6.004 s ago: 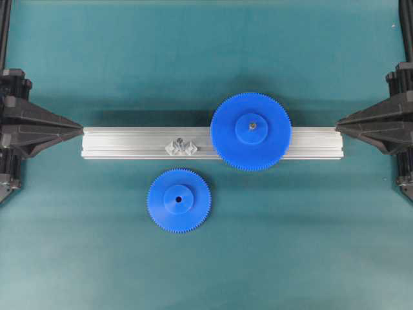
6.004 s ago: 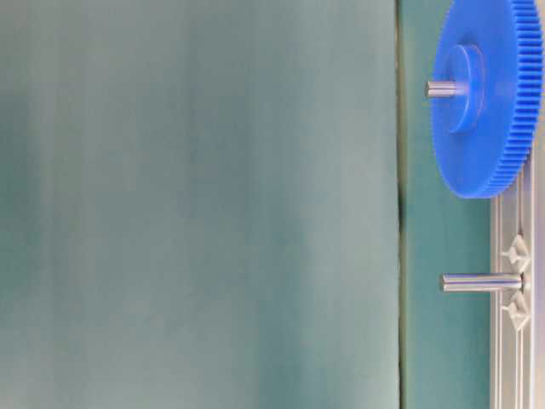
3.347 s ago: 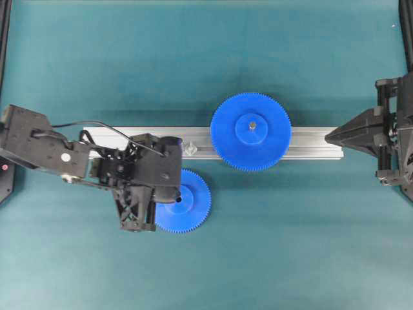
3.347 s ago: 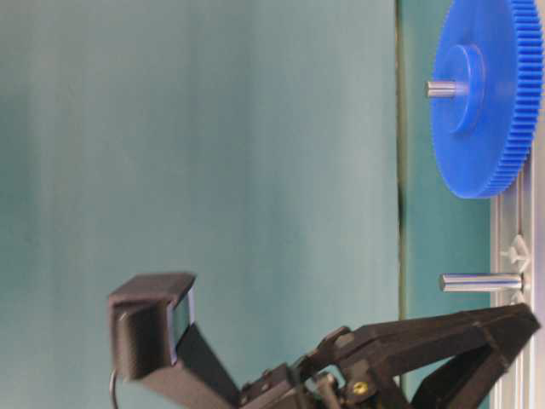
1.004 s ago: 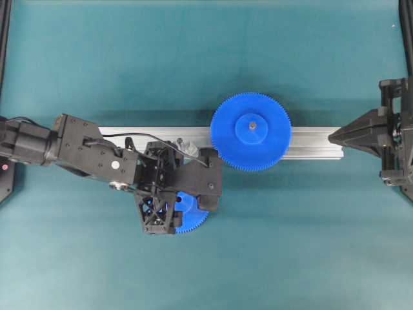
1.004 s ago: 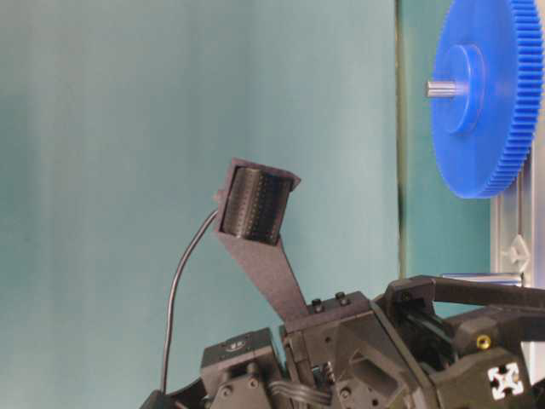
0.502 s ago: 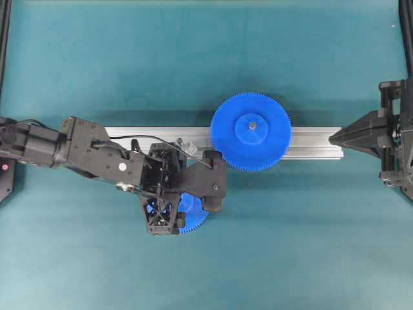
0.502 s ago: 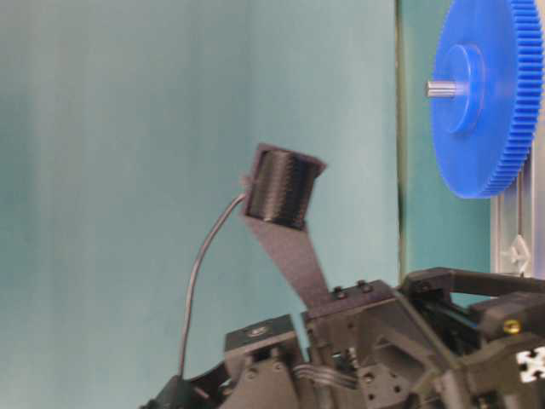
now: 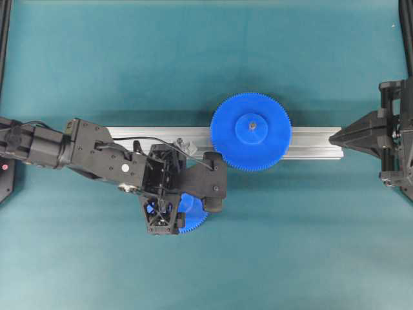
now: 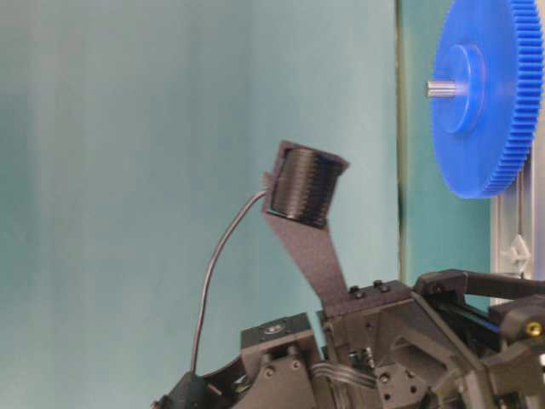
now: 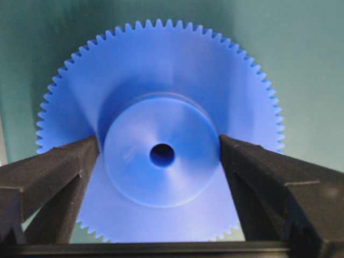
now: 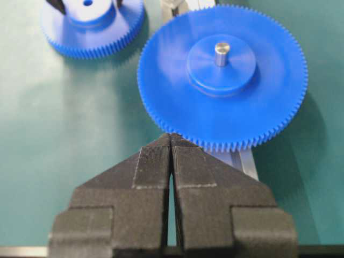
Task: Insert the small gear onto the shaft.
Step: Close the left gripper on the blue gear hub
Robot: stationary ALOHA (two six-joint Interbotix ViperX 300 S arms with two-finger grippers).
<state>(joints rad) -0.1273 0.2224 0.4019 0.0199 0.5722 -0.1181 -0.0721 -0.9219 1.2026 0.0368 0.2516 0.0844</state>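
The small gear (image 11: pixel 161 156) lies flat on the green mat in front of the bar. In the overhead view only its lower right edge (image 9: pixel 195 221) shows under the left wrist. My left gripper (image 11: pixel 159 142) is over it, with one finger pressed on each side of the raised hub. The same gear shows at the top left of the right wrist view (image 12: pixel 91 27). The shaft (image 9: pixel 182 143) stands on the bar just behind the left wrist, mostly hidden. My right gripper (image 12: pixel 171 137) is shut and empty, at the bar's right end (image 9: pixel 332 137).
The wider blue gear (image 9: pixel 250 131) with a grey pin through its hub sits on the aluminium bar (image 9: pixel 316 143), right of the shaft. It also shows in the right wrist view (image 12: pixel 221 75) and the table-level view (image 10: pixel 485 94).
My left arm has come down and across over the small gear and opened its gripper since the earlier pictures. The right arm has come down and shut its gripper.
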